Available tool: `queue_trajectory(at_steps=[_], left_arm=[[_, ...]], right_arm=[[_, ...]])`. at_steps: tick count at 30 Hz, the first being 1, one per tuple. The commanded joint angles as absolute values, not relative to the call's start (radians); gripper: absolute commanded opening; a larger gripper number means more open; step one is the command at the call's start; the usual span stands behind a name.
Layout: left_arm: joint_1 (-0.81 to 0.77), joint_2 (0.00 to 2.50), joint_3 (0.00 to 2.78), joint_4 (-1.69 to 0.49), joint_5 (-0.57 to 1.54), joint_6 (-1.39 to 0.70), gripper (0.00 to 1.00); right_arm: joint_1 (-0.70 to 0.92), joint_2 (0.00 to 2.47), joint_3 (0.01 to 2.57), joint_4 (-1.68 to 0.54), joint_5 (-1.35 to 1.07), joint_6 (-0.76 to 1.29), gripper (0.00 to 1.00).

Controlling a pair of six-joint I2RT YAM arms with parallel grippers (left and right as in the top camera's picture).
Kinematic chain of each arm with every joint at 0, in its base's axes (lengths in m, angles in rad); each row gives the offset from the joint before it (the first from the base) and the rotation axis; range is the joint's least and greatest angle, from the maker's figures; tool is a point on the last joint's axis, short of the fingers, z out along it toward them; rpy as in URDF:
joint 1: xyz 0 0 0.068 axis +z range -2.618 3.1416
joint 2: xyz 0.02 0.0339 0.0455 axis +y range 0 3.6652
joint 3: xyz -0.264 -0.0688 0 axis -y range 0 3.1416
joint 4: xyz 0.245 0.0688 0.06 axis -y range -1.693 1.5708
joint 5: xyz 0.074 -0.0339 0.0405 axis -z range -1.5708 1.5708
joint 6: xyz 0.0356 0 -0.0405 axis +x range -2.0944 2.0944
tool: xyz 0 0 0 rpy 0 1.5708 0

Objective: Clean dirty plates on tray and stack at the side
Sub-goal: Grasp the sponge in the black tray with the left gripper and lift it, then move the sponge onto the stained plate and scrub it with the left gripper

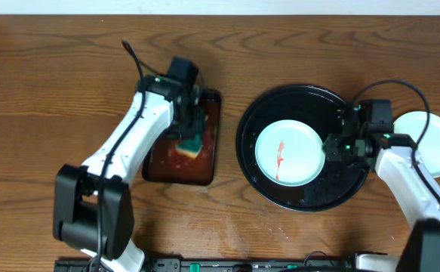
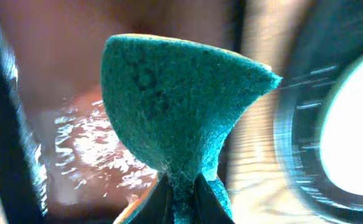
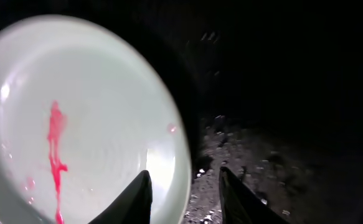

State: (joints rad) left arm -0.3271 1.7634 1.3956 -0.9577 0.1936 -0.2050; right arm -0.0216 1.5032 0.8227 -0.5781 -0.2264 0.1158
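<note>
One pale mint-white dirty plate (image 1: 289, 153) with a red sauce streak lies on the big round black tray (image 1: 340, 189). My right gripper (image 1: 333, 147) is at the plate's right edge. In the right wrist view its jaws (image 3: 184, 174) stand open astride the plate (image 3: 88, 124) rim, one finger over the plate and one over the tray (image 3: 281, 124), with a gap showing. My left gripper (image 1: 189, 125) hovers over a small reddish-brown tray and is shut on a teal-and-yellow sponge (image 1: 192, 145). The left wrist view shows the sponge (image 2: 175, 99) pinched at its base by the gripper (image 2: 182, 183).
The small reddish-brown rectangular tray (image 1: 208, 162) holds wet sheen (image 2: 75, 143) under the sponge. Another pale plate (image 1: 431, 143) lies on the wooden table right of the black tray, partly behind my right arm. A black cable loops above the right wrist.
</note>
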Motion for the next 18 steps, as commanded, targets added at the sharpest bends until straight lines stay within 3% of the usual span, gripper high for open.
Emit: queue_trajectory(at_steps=[1,3,8,18], left_arm=[[-0.39,1.702,1.454,-0.921,0.329,-0.192,0.08],[-0.429,1.707,1.453,-0.896,0.34,-0.208,0.07],[-0.546,1.736,1.421,-0.787,0.34,-0.27,0.07],[-0.747,1.9,1.415,-0.547,0.341,-0.43,0.07]], right_arm=[[-0.025,1.591,0.817,-0.57,-0.285,0.073,0.3],[-0.025,1.63,0.817,-0.551,-0.285,0.086,0.27],[-0.025,1.703,0.817,-0.498,-0.286,0.162,0.02],[-0.025,1.711,0.817,-0.506,-0.286,0.165,0.01]])
